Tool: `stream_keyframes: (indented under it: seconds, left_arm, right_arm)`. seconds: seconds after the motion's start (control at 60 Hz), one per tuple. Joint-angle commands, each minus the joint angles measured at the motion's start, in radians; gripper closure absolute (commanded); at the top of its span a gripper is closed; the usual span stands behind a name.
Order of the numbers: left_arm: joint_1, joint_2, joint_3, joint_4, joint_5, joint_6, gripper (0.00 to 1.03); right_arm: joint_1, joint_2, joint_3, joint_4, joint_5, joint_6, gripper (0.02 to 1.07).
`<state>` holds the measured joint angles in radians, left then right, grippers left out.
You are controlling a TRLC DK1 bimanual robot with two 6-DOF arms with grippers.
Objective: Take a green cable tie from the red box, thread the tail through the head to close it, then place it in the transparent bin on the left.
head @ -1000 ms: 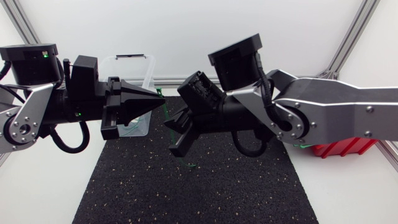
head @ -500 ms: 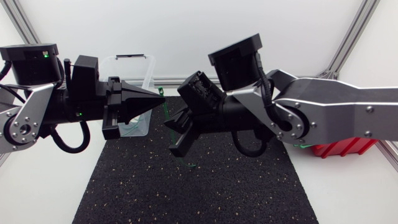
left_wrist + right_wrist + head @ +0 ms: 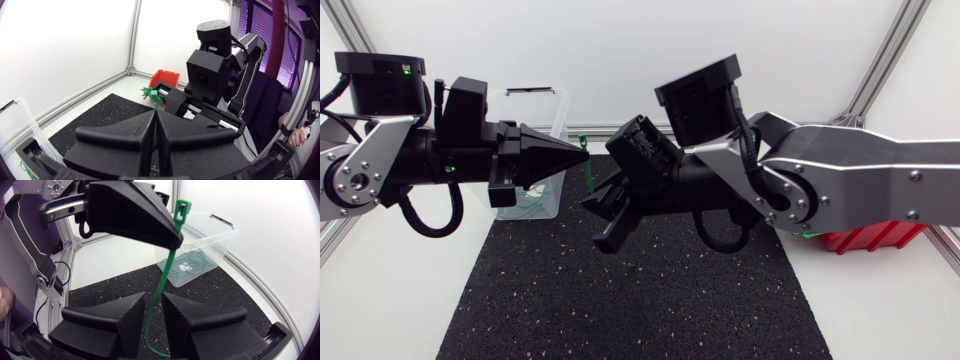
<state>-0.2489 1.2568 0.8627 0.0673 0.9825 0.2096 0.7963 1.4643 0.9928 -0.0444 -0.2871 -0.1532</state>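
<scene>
A green cable tie (image 3: pixel 587 178) hangs upright over the black mat between my two arms. My left gripper (image 3: pixel 582 157) is shut on it near its head (image 3: pixel 181 209), which sticks up past the wedge tips (image 3: pixel 172 240). In the left wrist view those fingers (image 3: pixel 125 137) are pressed together. The strap (image 3: pixel 159 290) runs down through the gap of my right gripper (image 3: pixel 154 299), whose fingers stand a little apart around it, open. The transparent bin (image 3: pixel 556 110) sits behind the left gripper. The red box (image 3: pixel 865 238) lies under my right arm.
The bin (image 3: pixel 220 232) holds several closed green ties (image 3: pixel 187 260). A black speckled mat (image 3: pixel 640 300) covers the middle of the table, with white table around it. The red box (image 3: pixel 165 79) shows beyond the right arm's wrist.
My right gripper's fingers have parted slightly around the strap. My left gripper has closed fully on the tie and shifted a little up and to the right.
</scene>
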Motion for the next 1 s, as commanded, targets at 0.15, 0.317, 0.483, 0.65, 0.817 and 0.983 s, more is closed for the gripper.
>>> stream_keyframes:
  seconds: [0.15, 0.317, 0.483, 0.65, 0.817, 0.983]
  left_arm:
    - [0.026, 0.015, 0.052, -0.072, 0.048, 0.004, 1.0]
    - [0.03, -0.02, 0.059, -0.133, 0.09, 0.016, 1.0]
    - [0.011, -0.028, 0.099, -0.21, 0.099, 0.014, 1.0]
    - [-0.018, 0.006, 0.173, -0.32, 0.097, 0.017, 1.0]
    - [-0.035, 0.055, 0.251, -0.429, 0.093, 0.036, 1.0]
    - [-0.049, 0.104, 0.28, -0.483, 0.081, 0.051, 1.0]
  right_arm:
    - [-0.025, -0.038, 0.003, -0.069, 0.002, -0.068, 0.51]
    - [-0.042, -0.098, -0.002, -0.133, 0.002, -0.134, 0.5]
    - [-0.058, -0.154, -0.028, -0.224, 0.023, -0.217, 0.21]
    - [-0.065, -0.213, -0.052, -0.313, 0.094, -0.307, 0.1]
    - [-0.063, -0.194, -0.003, -0.463, 0.186, -0.333, 0.07]
    - [-0.039, -0.252, -0.02, -0.496, 0.218, -0.336, 0.07]
